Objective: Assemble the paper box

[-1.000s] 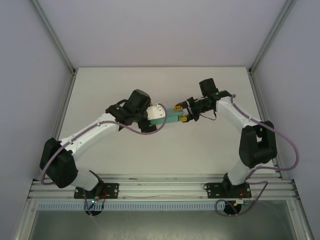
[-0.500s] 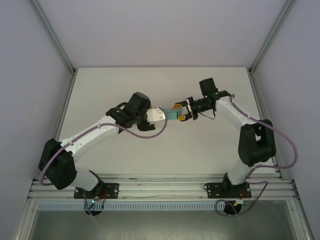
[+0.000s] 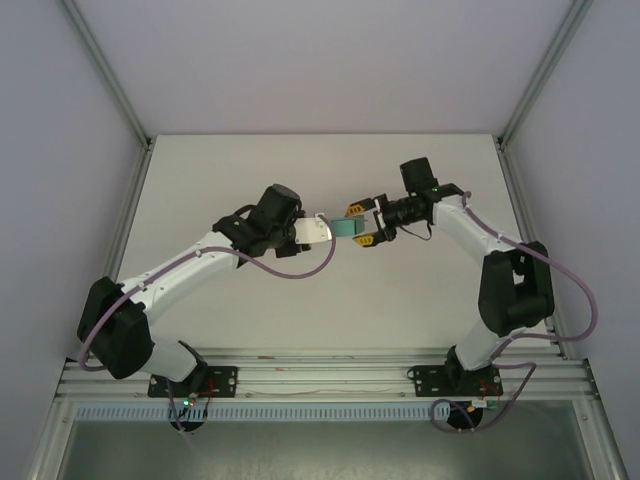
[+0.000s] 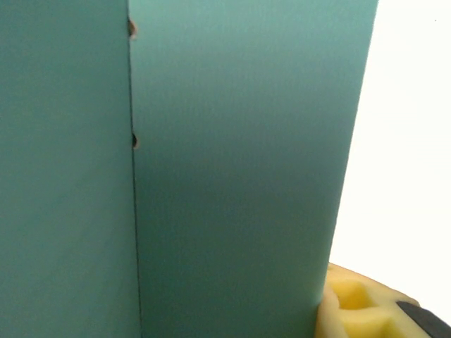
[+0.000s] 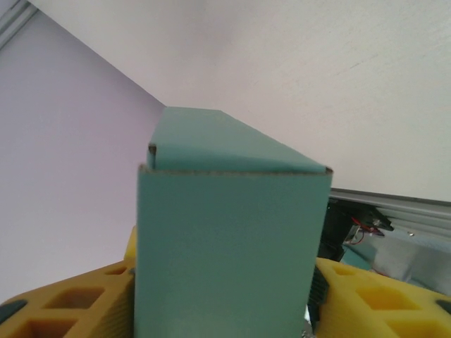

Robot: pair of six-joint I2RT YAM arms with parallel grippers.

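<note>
– White table [image 3: 300,170] between pale walls [image 3: 60,150]. What has the left gripper [image 3: 325,228] got?
– It's clamped on a teal-green rectangular card box [image 3: 347,226], held above mid-table. The right gripper [image 3: 360,224] has yellow fingers [image 5: 70,303] flanking the other end – pressing or not, I cannot tell.

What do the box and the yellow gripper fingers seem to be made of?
The box looks like thin card, teal and matte: its cut edge shows pale brown fibre, and a fold line runs down one face. The fingers are probably moulded or printed plastic, yellow and dull, with square hollow pockets.
</note>
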